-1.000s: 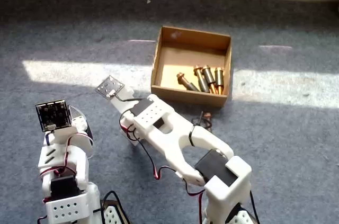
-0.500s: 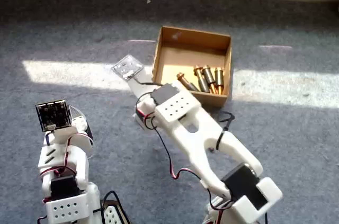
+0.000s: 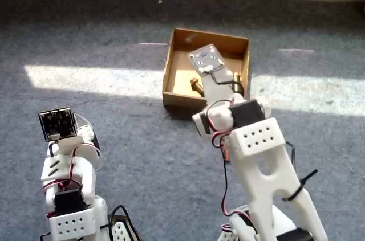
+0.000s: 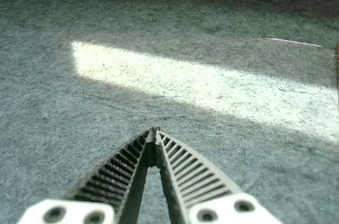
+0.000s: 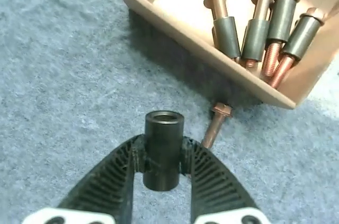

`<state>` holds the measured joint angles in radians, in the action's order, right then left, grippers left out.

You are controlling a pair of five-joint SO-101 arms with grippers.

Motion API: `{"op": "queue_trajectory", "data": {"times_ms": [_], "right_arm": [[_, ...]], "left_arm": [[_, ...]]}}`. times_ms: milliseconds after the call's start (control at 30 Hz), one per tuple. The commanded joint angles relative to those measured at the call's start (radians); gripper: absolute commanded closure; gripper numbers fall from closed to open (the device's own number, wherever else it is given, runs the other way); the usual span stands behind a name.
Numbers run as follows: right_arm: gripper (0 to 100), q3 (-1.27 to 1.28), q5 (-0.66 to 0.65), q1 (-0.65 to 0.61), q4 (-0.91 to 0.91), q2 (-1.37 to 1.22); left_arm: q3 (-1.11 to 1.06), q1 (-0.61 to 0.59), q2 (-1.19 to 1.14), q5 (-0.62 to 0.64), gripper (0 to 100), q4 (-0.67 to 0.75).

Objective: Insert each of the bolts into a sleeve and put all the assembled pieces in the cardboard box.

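My right gripper [image 5: 162, 142] is shut on a dark sleeve [image 5: 161, 152], held upright with its bore facing the camera, above the carpet just in front of the cardboard box [image 5: 212, 57]. A loose copper bolt [image 5: 214, 125] lies on the carpet between the sleeve and the box wall. Several assembled bolt-and-sleeve pieces [image 5: 254, 28] lie side by side inside the box [image 3: 177, 64]. In the high view the right arm [image 3: 256, 138] stretches to the box's front edge and covers part of its contents. My left gripper [image 4: 154, 135] is shut on nothing, low over bare carpet.
Grey carpet [image 3: 114, 41] lies all around, crossed by a bright sunlit band [image 3: 85, 78]. The left arm [image 3: 68, 167] is folded back at the near left, well apart from the box. A pale wall edge runs along the far side.
The right arm has swung rightwards with the sleeve, from left of the box to its front edge. The left arm has not moved.
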<state>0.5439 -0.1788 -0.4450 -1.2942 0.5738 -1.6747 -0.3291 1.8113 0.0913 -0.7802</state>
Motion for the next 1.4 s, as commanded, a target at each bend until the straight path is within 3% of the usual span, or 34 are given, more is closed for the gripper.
{"op": "queue_trajectory", "data": {"times_ms": [0, 1000, 1367], "right_arm": [[99.2, 0.136, 0.005, 0.058, 0.085, 0.186], [99.2, 1.056, 0.003, 0.38, 0.251, 1.265], [99.2, 1.115, 0.003, 0.541, 0.251, 1.262]], "left_arm": [[-0.022, -0.002, 0.008, -0.014, 98, -0.002], [-0.022, -0.002, 0.008, -0.014, 98, -0.002], [-0.022, -0.002, 0.008, -0.014, 98, -0.002]]}}
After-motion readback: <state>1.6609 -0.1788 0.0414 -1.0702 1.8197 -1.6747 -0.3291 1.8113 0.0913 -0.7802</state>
